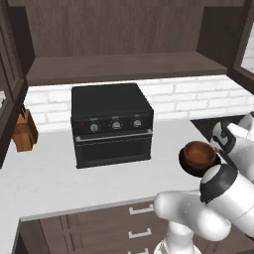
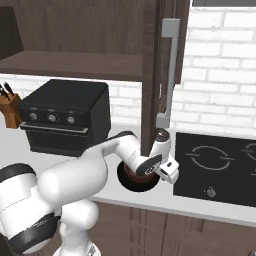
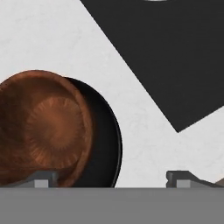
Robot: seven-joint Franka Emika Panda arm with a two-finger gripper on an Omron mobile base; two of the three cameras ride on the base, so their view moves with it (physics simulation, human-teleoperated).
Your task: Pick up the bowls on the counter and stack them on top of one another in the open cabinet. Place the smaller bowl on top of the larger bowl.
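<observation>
Hovered gripper (image 3: pixel 111 178), fingers spread and empty, over smaller bowl (image 3: pixel 48 131) nested in larger bowl (image 3: pixel 107 144) on counter (image 3: pixel 43 39); pickup step pending, required leftward alignment

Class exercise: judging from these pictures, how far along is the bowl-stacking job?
Done: nothing; the open cabinet shelf holds no bowl. In hand: the gripper, open, hovers over the smaller bowl, which overlaps the larger bowl on the counter. Left: moving both bowls up and stacking them.

My two base views look forward and down from behind me, left and right, sharing the counter (image 1: pixel 59 183) (toaster oven (image 2: pixel 62 120) too); my hand view stares down, seemingly close.
</observation>
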